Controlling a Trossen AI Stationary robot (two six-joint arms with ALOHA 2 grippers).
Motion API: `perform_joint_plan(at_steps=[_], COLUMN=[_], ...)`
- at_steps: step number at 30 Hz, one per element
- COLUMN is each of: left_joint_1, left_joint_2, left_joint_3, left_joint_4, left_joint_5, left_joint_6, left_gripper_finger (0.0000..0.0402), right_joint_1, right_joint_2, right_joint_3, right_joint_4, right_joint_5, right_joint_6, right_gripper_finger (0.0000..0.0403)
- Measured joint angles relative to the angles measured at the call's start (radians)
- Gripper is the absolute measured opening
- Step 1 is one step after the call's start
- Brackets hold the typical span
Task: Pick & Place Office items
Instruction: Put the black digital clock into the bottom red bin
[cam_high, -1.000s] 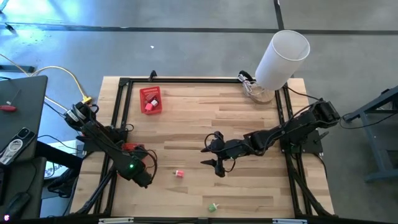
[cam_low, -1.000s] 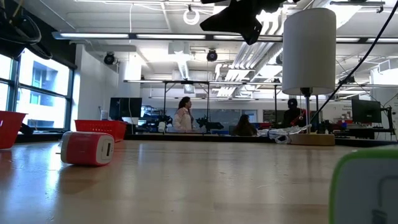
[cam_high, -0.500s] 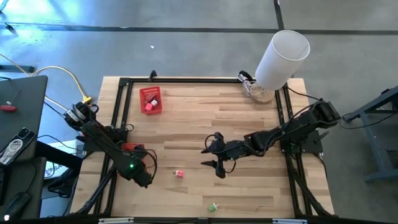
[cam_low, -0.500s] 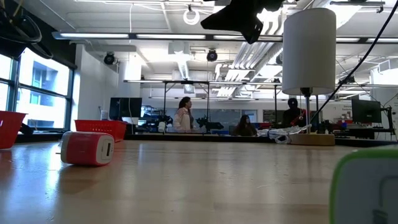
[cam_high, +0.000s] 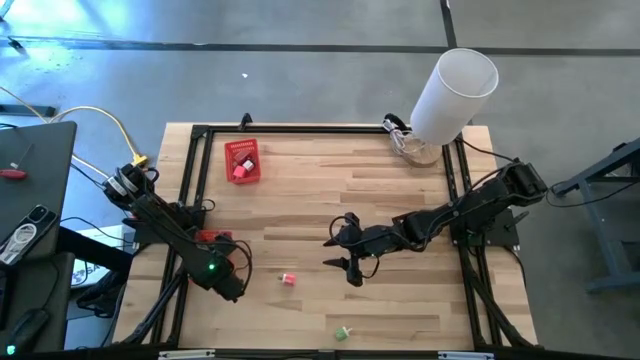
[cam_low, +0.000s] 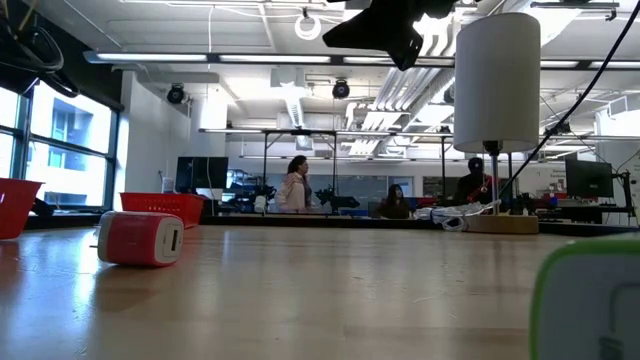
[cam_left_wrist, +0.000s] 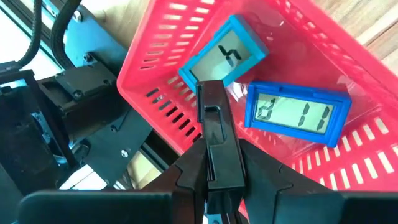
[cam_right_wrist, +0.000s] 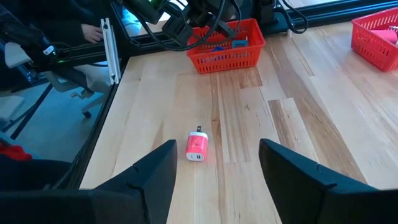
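Note:
My left gripper (cam_left_wrist: 214, 163) hovers over a red mesh basket (cam_left_wrist: 163, 81) at the table's left and is shut on a narrow black item (cam_left_wrist: 213, 118). Two blue-framed items (cam_left_wrist: 224, 55) (cam_left_wrist: 292, 115) lie on the basket's floor. In the middle of the table my right gripper (cam_high: 340, 250) stands open and raised, touching nothing. A red and white item (cam_right_wrist: 198, 148) lies flat on the wood ahead of it. A green item (cam_high: 341, 332) lies near the front edge. My left gripper pinches the black item's upper end between its two fingers. The fingers slant down from above and lie along the item. Its free end (cam_left_wrist: 210, 93) sticks out past the fingertips, clear above the basket's contents.
A second red basket (cam_high: 241, 160) with a red piece in it stands at the far left. A tall white cylinder (cam_high: 452, 92) stands at the far right corner. A black frame (cam_high: 320, 130) runs round the table's edge. People sit and stand in the room behind.

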Motion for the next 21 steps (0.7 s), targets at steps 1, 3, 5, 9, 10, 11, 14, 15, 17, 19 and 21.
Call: perform_joint_plan(at_steps=[1,3,5,9,10,11,14,15,17,19,21], left_joint_1=[-0.001,-0.001,-0.001,-0.001,-0.001,-0.001,-0.001,-0.001,-0.001,-0.001,-0.001], left_joint_2=[0.000,0.000,0.000,0.000,0.000,0.000,0.000,0.000,0.000,0.000,0.000], left_joint_3=[0.000,0.000,0.000,0.000,0.000,0.000,0.000,0.000,0.000,0.000,0.000], left_joint_4=[0.000,0.000,0.001,0.002,0.003,0.003,0.008,0.012,0.022,0.021,0.021], left_joint_5=[0.000,0.000,0.000,0.010,0.013,0.016,0.016,0.016,0.015,0.014,0.014], left_joint_6=[0.000,-0.003,0.012,0.000,0.000,-0.001,-0.005,-0.004,-0.004,-0.003,-0.003], left_gripper_finger=[0.0075,0.0075,0.0075,0.0075,0.0075,0.0075,0.0085,0.0093,0.0113,0.0135,0.0154], right_joint_1=[0.000,0.000,0.003,0.007,0.007,0.007,0.007,0.007,0.007,0.007,0.007], right_joint_2=[0.000,0.000,0.000,0.000,0.000,0.000,0.000,0.000,0.000,0.000,0.000], right_joint_3=[0.000,0.000,0.000,0.000,0.000,0.000,0.000,0.000,0.000,0.000,0.000], right_joint_4=[0.000,0.000,0.000,0.000,0.000,0.000,0.000,0.000,0.000,0.000,0.000], right_joint_5=[0.000,0.000,0.000,-0.003,-0.003,-0.003,-0.003,-0.003,-0.003,-0.003,-0.003], right_joint_6=[0.000,0.000,0.000,0.000,0.000,0.000,0.000,0.000,0.000,0.000,0.000], right_gripper_finger=[0.0215,0.0215,0.0215,0.0215,0.0215,0.0215,0.0215,0.0215,0.0215,0.0215,0.0215])
